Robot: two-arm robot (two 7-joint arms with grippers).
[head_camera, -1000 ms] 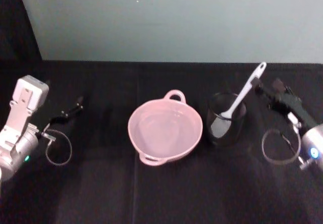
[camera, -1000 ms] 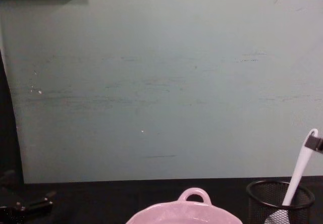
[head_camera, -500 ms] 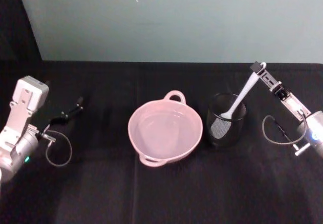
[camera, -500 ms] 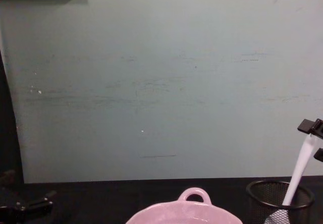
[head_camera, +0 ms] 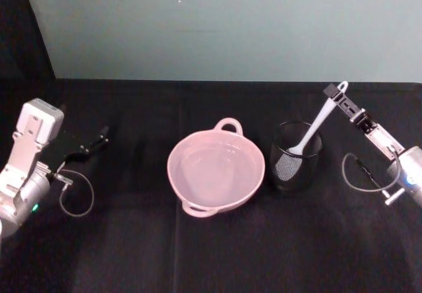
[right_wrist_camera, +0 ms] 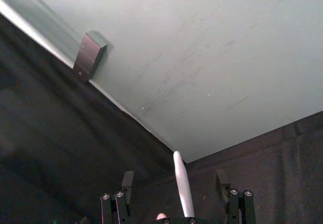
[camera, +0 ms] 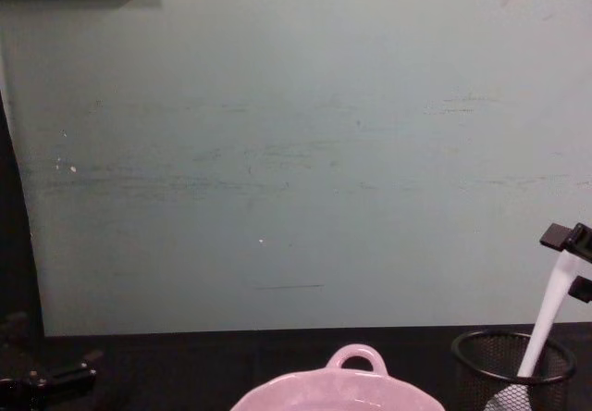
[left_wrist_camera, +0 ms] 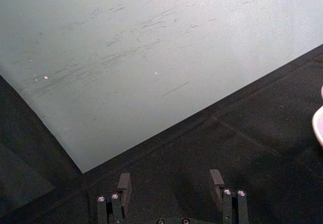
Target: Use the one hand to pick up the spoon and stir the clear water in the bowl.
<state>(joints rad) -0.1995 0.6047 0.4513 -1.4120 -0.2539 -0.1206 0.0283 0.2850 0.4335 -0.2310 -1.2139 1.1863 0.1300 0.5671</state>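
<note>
My right gripper [right_wrist_camera: 173, 181] is open, astride the handle tip of the spoon [head_camera: 315, 127], which leans in the cup [head_camera: 297, 167] beside the bowl [head_camera: 175, 158]. Gripping so near the tip, I may let it slip or tip the cup. Left gripper [left_wrist_camera: 171, 181] idles open, far left.

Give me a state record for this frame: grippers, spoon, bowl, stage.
spoon: leaning in the mesh cup, blade down, handle tip up
right gripper: open, fingers on either side of the spoon's upper handle
left gripper: open, parked at far left, away from the task items
bowl: pink, just left of the mesh cup
water: in the bowl, barely visible
stage: pre-grasp, spoon not yet lifted
</note>
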